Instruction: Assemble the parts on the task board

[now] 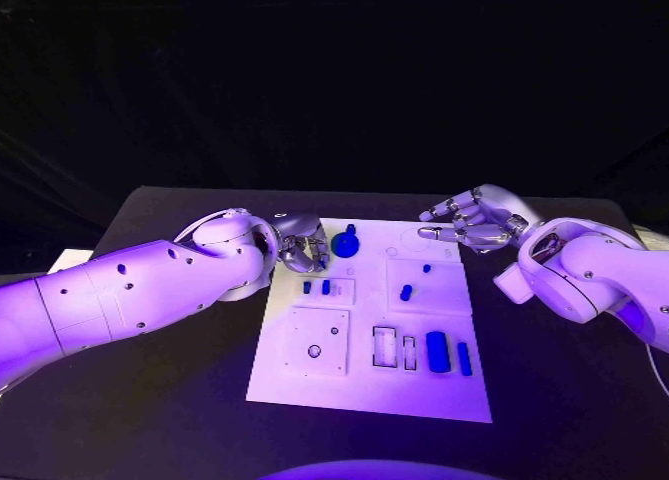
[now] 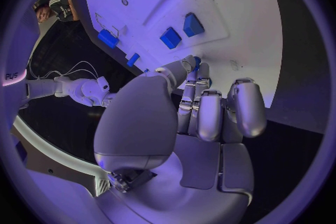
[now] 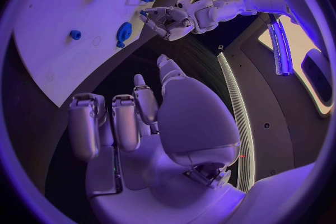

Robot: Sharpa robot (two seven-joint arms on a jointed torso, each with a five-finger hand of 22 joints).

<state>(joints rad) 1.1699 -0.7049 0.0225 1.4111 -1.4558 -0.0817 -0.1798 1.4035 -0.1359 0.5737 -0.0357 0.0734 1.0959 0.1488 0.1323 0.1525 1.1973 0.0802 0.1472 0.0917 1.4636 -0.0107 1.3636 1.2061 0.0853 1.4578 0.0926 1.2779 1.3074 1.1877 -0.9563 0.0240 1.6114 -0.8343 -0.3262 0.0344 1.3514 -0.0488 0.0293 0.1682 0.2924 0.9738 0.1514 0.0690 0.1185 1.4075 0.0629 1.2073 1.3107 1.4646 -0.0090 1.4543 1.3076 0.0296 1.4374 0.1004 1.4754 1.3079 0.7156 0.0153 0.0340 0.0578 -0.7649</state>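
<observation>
The white task board (image 1: 370, 395) lies in the middle of the black table. My left hand (image 1: 298, 247) hovers at its far left corner with its fingers curled. A small blue part (image 2: 196, 61) shows pinched between its thumb and a fingertip. Just beside that hand a blue gear-shaped part (image 1: 346, 241) rests on the board. My right hand (image 1: 471, 222) hangs over the far right corner, fingers curled in on nothing. On the board are two small blue blocks (image 1: 317, 287), a small peg (image 1: 406, 292) and a blue cylinder (image 1: 438, 347).
A square plate with holes (image 1: 317, 342) and two empty rectangular slots (image 1: 395, 347) sit on the board's near half. A slim blue bar (image 1: 464, 358) lies by the cylinder. Black table (image 1: 161, 420) surrounds the board on all sides.
</observation>
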